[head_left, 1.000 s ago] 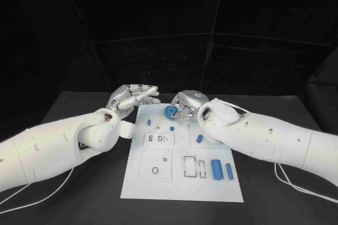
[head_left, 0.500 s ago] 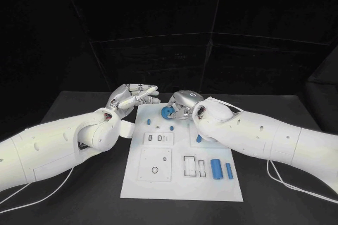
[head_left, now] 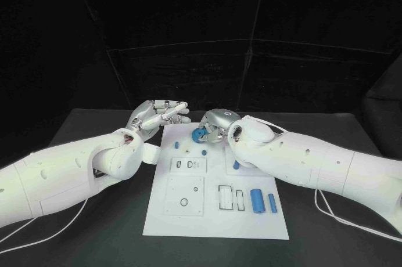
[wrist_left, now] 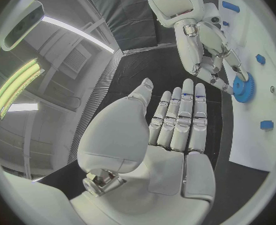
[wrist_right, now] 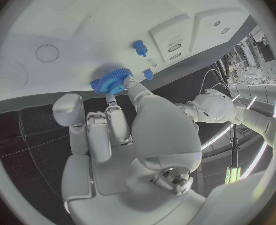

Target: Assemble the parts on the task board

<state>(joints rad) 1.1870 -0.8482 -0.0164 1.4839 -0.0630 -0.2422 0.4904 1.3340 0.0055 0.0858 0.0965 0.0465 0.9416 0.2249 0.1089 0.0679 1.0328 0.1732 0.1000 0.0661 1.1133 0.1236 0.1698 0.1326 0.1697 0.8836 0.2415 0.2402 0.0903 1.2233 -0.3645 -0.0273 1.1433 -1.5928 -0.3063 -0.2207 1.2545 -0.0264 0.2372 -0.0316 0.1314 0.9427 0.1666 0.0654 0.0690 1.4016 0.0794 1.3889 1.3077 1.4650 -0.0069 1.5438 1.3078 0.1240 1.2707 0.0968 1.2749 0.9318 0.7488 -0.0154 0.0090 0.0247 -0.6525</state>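
Observation:
The white task board [head_left: 214, 220] lies in the middle of the black table. At its far edge my right hand [head_left: 216, 125] pinches a blue gear [head_left: 199, 134] with its fingertips. The gear [wrist_right: 112, 81] sits low over the board's rim, close under my right hand [wrist_right: 109, 135]. My left hand [head_left: 157, 117] hovers off the board's far left corner with straight fingers and holds nothing. In the left wrist view my left hand [wrist_left: 175, 130] faces the right hand [wrist_left: 207, 50] and the gear [wrist_left: 243, 87].
On the board lie a blue peg [head_left: 178, 144], a small blue piece [head_left: 237, 164], a blue cylinder [head_left: 258, 201] and a thin blue rod [head_left: 272, 203]. Rectangular and round recesses mark the board's middle. My right forearm [head_left: 310, 162] spans the board's right side.
My right hand has carried the gear slightly left along the board's far edge, and the right arm has swung in with it. The left hand has stayed put.

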